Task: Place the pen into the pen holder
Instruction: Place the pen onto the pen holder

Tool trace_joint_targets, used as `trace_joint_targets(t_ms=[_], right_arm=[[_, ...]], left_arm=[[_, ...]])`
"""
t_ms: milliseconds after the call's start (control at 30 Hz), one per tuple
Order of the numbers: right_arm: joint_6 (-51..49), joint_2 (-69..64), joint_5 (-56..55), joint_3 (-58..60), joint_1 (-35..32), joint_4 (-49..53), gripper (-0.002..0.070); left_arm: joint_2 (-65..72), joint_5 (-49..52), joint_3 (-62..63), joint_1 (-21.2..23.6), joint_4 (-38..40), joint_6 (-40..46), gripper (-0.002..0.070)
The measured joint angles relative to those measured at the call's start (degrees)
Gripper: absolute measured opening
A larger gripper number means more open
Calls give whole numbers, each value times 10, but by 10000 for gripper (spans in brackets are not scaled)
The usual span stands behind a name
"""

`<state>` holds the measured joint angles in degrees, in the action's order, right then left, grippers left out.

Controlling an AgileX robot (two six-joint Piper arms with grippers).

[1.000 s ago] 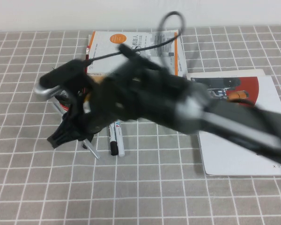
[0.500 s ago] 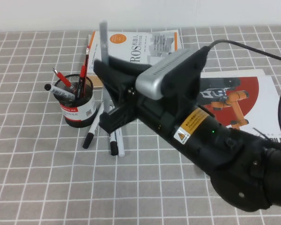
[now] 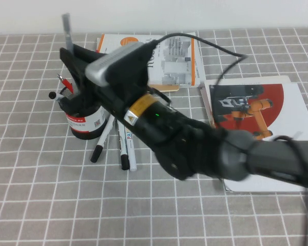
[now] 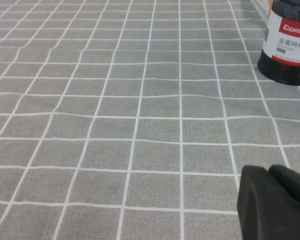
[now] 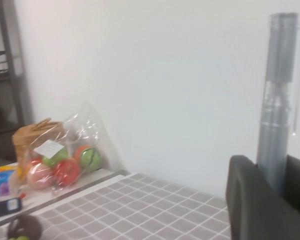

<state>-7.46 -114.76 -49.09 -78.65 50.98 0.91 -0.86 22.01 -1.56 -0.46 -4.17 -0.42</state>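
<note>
My right gripper (image 3: 71, 54) is shut on the thin silver-grey pen (image 3: 66, 29) and holds it upright, just above the black wire-mesh pen holder (image 3: 86, 123) at the table's left. In the right wrist view the pen (image 5: 279, 100) stands straight up between the two black fingers (image 5: 250, 200) of the right gripper (image 5: 275, 187). Red pens (image 3: 65, 83) stick out of the holder. My left gripper (image 4: 277, 202) is low over bare cloth, jaws together and empty; the holder (image 4: 289, 45) stands far beyond it. The left arm is out of the high view.
White markers with black caps (image 3: 125, 147) and one with a white cap (image 3: 100, 146) lie on the cloth beside the holder. A white-and-orange book (image 3: 177, 54) lies at the back, a red-and-white one (image 3: 256, 102) at the right. A bag of coloured balls (image 5: 60, 160) sits beyond the table edge.
My right gripper has lifted the pen from beside the markers and carried it upright to the left, from right of the holder to above it.
</note>
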Motion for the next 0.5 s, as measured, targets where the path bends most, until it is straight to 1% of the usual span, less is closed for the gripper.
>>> trace_joint_targets(t_ms=[133,367,500], right_arm=[[0,-59,19,-75,-7,-9,44],[0,-131,109,-189,-33,-30,46],[0,-163,123,-224,-50,-50,81]], left_arm=[[0,0,0,0,0,0,-5],[0,0,0,0,1,0,-5],[0,0,0,0,1,0,-5]])
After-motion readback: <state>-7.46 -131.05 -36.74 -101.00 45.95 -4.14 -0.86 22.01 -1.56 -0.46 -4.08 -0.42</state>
